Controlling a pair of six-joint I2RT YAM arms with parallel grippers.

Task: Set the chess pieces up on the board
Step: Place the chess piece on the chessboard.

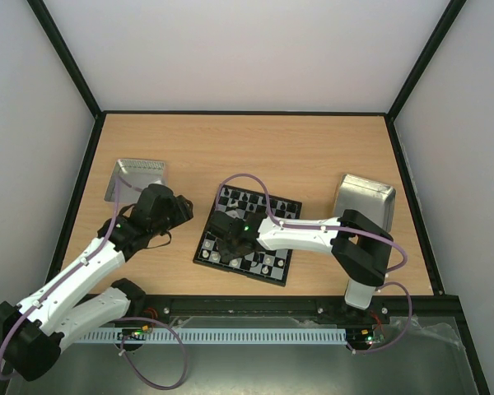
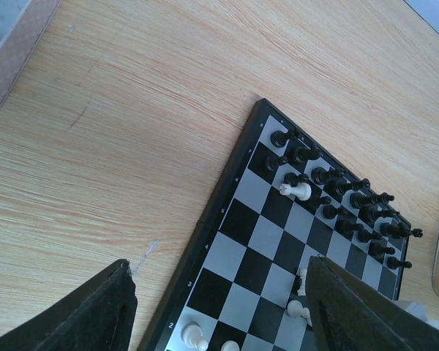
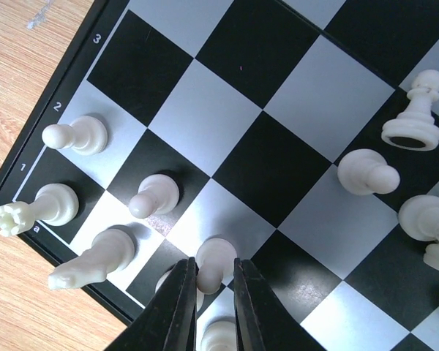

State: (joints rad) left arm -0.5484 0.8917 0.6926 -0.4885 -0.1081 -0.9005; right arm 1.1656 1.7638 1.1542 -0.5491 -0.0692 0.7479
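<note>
Right hand (image 3: pixel 214 274) stands narrow around an upright white pawn (image 3: pixel 216 256) by the white-side corner of the board (image 3: pixel 271 168) (pinched or merely flanked, I cannot tell). Left hand (image 2: pixel 219 292) gapes empty off the board's edge, farther away.

The left gripper (image 2: pixel 219 281) hangs with fingers wide apart beside the chessboard (image 2: pixel 241 219). On its far rows crowd black chessmen (image 2: pixel 336 186), 1 white rook (image 2: pixel 298 191) among them.
</note>
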